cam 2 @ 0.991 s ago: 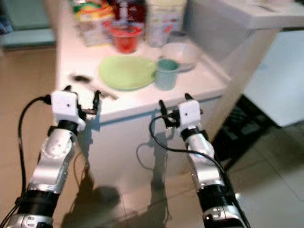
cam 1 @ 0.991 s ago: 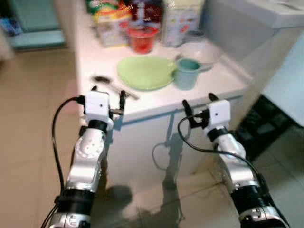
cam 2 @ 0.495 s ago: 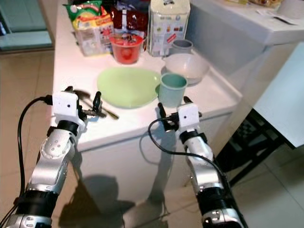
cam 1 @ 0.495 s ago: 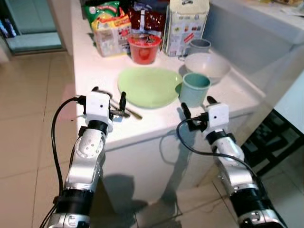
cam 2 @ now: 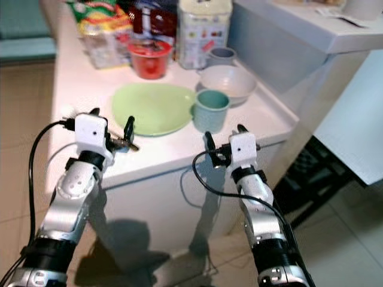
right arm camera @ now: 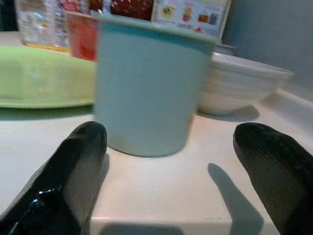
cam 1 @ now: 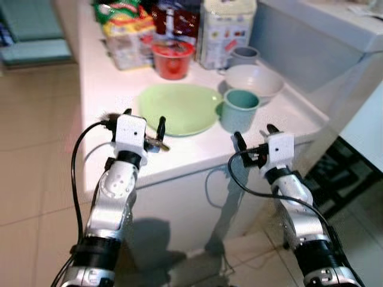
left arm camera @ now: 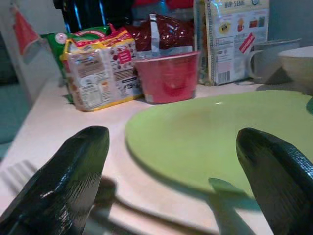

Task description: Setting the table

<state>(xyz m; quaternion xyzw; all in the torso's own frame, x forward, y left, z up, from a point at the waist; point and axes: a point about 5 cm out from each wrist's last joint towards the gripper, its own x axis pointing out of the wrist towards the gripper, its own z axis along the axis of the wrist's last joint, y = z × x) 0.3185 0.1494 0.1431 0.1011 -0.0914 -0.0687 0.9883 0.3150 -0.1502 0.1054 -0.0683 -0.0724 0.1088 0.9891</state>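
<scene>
Crockery waits on the white counter (cam 1: 281, 113): a green plate (cam 1: 179, 107), a teal mug (cam 1: 239, 110) just beside its right edge, and a white bowl (cam 1: 254, 79) behind the mug. The right gripper (cam 1: 256, 136) hovers at the counter's front edge, fingers (right arm camera: 73, 171) spread wide, facing the mug. The left gripper (cam 1: 143, 122) is likewise spread over cutlery (cam 1: 157, 143) near the plate. The mug looks rigid, smooth and probably slippery; a grasp across its straight body, low and centred, seems safest. The plate is thin and flat, best taken at its rim.
</scene>
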